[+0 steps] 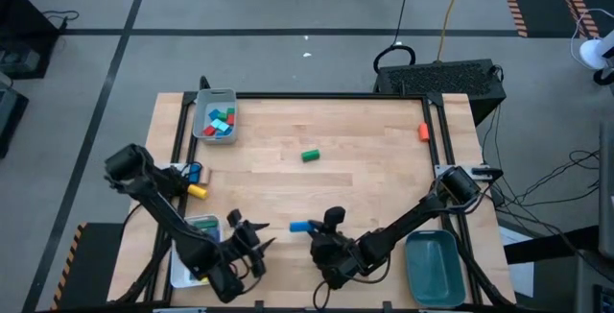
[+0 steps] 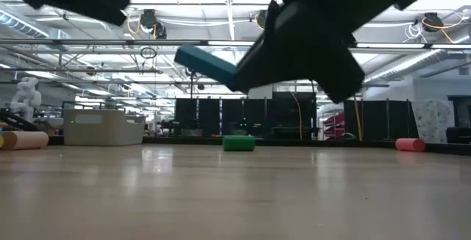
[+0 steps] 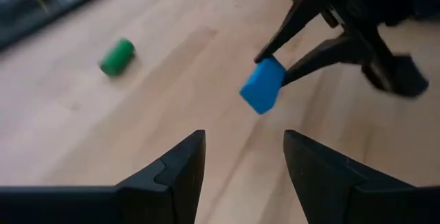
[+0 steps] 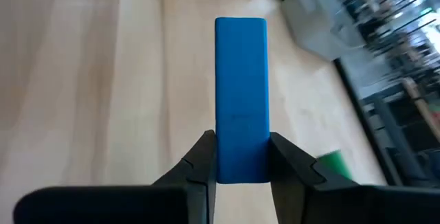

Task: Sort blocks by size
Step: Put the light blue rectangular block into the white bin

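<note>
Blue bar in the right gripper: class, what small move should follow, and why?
Probably carry it toward the left gripper for a handover. The right gripper is shut on the blue bar, lifted off the table, so the handover comes next.

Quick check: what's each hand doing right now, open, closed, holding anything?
Left hand: open, holding nothing, near the table's front edge.
Right hand: closed on the blue bar, lifted off the table.
</note>
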Tool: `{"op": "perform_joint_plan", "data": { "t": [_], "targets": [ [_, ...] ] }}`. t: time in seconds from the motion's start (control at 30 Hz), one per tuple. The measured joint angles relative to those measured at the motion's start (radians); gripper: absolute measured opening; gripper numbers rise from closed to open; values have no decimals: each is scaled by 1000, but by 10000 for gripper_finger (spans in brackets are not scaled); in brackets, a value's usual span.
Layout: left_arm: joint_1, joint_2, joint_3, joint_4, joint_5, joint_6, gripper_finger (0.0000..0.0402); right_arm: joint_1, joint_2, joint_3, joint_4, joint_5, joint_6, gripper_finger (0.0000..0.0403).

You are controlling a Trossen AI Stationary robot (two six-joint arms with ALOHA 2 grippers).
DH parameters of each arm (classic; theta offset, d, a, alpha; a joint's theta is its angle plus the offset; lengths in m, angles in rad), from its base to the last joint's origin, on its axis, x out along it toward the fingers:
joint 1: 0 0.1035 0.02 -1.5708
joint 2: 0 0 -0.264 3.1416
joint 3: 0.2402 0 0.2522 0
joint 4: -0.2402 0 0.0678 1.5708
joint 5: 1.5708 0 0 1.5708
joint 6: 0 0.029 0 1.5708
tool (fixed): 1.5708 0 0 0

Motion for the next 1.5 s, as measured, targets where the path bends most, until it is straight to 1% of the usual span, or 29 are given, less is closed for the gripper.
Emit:
{"op": "perform_joint_plan", "data": {
  "t": [0.07,0.17,0.3,0.5,0.63,0.73,0.93,1.03,1.1,1.2,1.43,1.5],
  "targets": [
    [24,8,0,51,39,-34,199,0,0,0,24,25,-30,75],
    [52,11,0,102,87,-39,199,0,0,0,69,34,-89,76],
    [79,11,0,123,96,-46,199,4,-3,0,116,62,-133,76],
    [123,9,0,131,120,-46,199,8,-3,0,114,122,-158,76],
    [142,9,0,147,122,-46,202,8,-3,0,113,123,-158,77],
    [155,9,0,162,121,-37,224,9,-3,0,115,122,-158,77],
    [178,9,0,161,126,10,298,10,-3,0,115,121,-161,77],
    [191,8,0,162,147,15,308,10,-3,0,114,120,-161,77],
    [195,8,0,169,155,15,302,10,-3,0,115,122,-161,77],
    [204,8,0,198,176,14,280,10,-3,0,116,130,-161,77],
    [222,8,0,224,210,16,198,10,-3,0,115,135,-162,77],
    [229,8,1,239,231,38,173,10,-3,0,113,136,-169,77]
  ]
}}
